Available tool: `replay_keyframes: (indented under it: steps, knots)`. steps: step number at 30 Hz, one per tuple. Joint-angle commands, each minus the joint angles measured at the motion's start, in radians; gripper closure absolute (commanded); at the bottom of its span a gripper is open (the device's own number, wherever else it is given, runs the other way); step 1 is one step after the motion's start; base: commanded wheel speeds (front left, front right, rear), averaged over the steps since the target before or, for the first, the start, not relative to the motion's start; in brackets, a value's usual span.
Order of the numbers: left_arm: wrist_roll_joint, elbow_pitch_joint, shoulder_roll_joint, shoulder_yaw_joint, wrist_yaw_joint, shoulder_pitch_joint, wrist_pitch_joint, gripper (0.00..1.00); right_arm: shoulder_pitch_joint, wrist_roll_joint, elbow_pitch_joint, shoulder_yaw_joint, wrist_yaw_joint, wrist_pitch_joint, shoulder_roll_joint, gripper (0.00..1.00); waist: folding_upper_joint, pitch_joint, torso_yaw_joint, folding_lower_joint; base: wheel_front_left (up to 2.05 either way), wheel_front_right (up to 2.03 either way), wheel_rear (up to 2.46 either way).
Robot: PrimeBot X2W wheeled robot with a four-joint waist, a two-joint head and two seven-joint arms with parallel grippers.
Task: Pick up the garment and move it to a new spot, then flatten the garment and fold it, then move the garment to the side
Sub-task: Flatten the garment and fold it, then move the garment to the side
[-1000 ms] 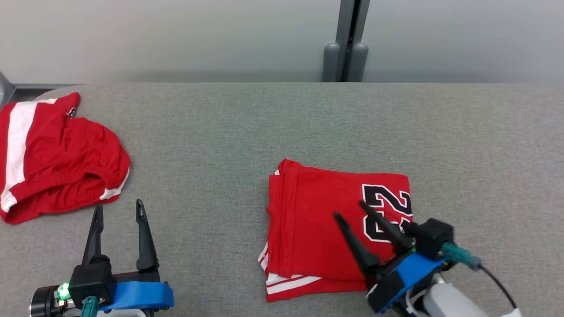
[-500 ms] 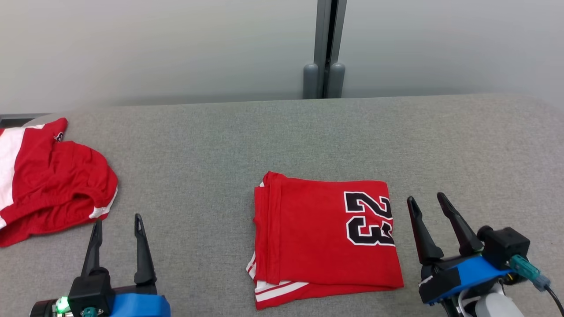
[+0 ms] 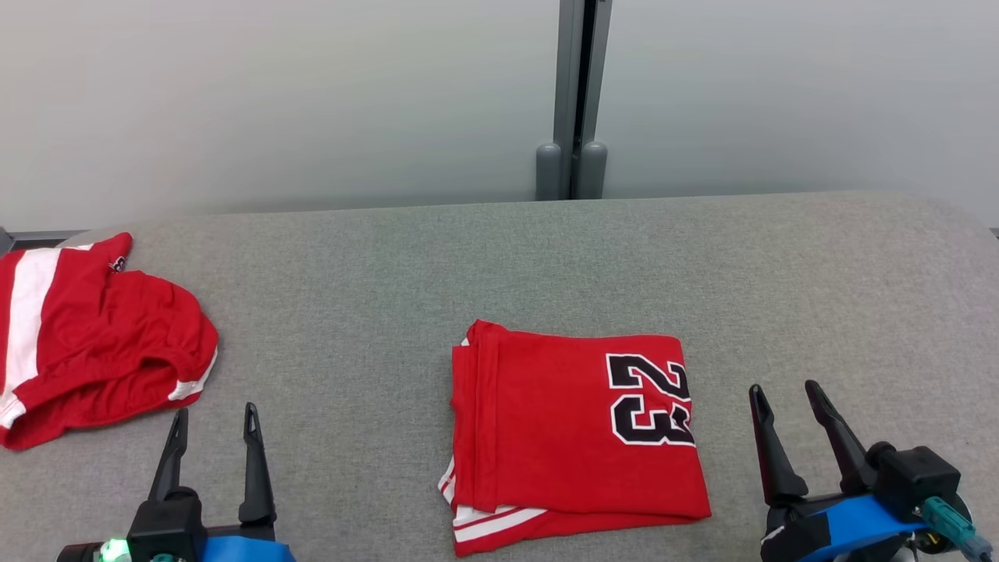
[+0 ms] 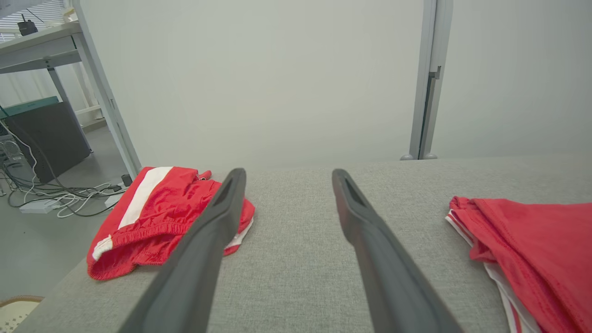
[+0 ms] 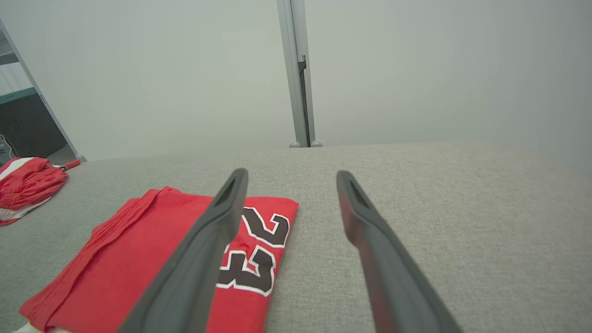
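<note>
The garment (image 3: 562,421) is a red jersey with a black "23", folded into a neat rectangle and lying flat in the middle of the grey table (image 3: 351,297). My right gripper (image 3: 783,387) stands open just to its right, apart from the cloth, with nothing between its fingers. In the right wrist view the garment (image 5: 138,249) lies to the left of my right gripper (image 5: 291,172). My left gripper (image 3: 215,411) is open and empty at the lower left. In the left wrist view my left gripper (image 4: 287,173) points over bare table and the garment's edge (image 4: 532,240) is at the right.
A second red piece of clothing with white stripes (image 3: 94,336) lies crumpled at the table's far left edge, also seen as the striped red heap (image 4: 162,217). A grey partition post (image 3: 572,94) stands behind the table. Bare cloth surface lies right of the garment.
My right gripper has come off the folded garment and drawn back to its right side. The head camera has tilted up, so the whole picture has shifted. The left gripper has stayed put.
</note>
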State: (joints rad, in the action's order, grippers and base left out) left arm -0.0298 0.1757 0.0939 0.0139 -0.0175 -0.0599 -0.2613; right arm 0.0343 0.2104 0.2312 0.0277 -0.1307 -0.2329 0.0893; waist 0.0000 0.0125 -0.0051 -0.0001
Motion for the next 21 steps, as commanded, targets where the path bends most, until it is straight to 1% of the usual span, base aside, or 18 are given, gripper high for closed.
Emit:
replay_keyframes:
  steps: [1,12,21]
  knots:
    - [0.009,-0.007,0.009,-0.007,-0.004,-0.005,0.006,0.00,-0.022,-0.012,-0.015,-0.007,0.000,0.007,-0.008,0.00,0.0000,-0.002,0.003,0.0001,0.00,0.00,0.00]
    - [-0.002,-0.092,0.032,-0.032,0.025,-0.006,0.094,0.00,-0.071,-0.059,-0.086,-0.044,0.000,0.074,-0.033,0.00,0.0000,-0.013,0.018,0.0001,0.00,0.00,0.00]
    - [-0.005,-0.104,0.049,-0.034,0.019,-0.006,0.128,0.00,-0.080,-0.079,-0.106,-0.066,0.000,0.106,-0.038,0.00,0.0000,-0.014,0.015,0.0001,0.00,0.00,0.00]
